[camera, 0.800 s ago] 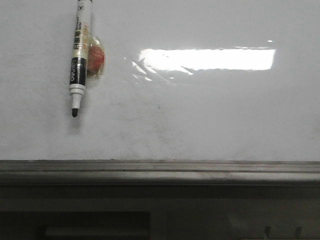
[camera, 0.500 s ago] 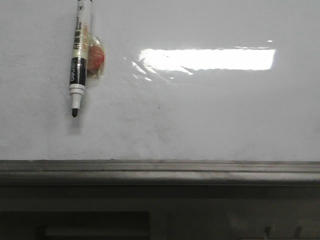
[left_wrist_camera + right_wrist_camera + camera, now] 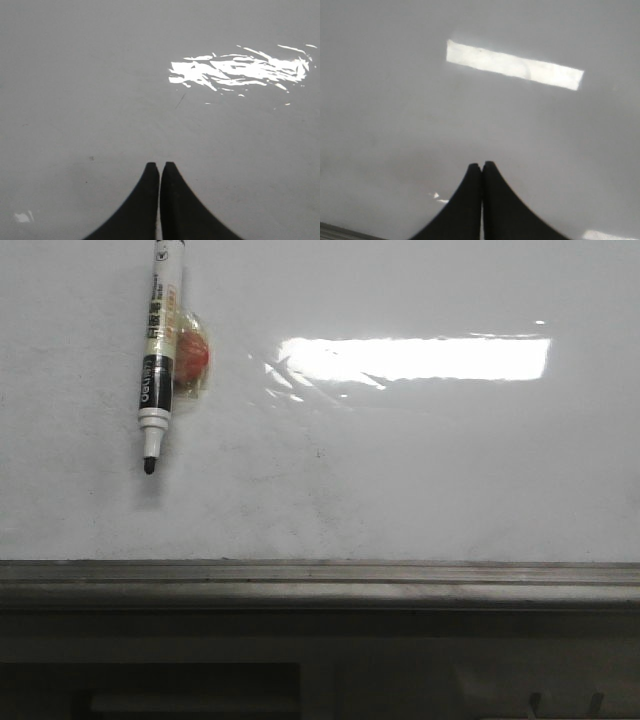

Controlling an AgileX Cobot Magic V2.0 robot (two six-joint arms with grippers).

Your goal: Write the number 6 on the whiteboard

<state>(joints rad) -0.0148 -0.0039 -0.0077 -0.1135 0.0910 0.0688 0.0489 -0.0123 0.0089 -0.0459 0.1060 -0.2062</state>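
The whiteboard (image 3: 420,480) fills the front view, glossy white and faintly smudged grey. The number 6 is out of view in every frame. A black-and-white marker (image 3: 158,350) lies uncapped at the board's upper left, its black tip (image 3: 149,467) pointing down. Neither gripper appears in the front view. In the left wrist view my left gripper (image 3: 160,165) is shut and empty over the white board (image 3: 100,75). In the right wrist view my right gripper (image 3: 481,164) is likewise shut on nothing, over the board (image 3: 395,100).
A red-orange lump in clear wrap (image 3: 192,355) sits beside the marker. A bright rectangular light reflection (image 3: 415,358) lies across the board. A grey metal tray edge (image 3: 320,575) borders the board, with a dark ledge (image 3: 320,660) beyond it. A tiny dark speck (image 3: 318,452) marks the board.
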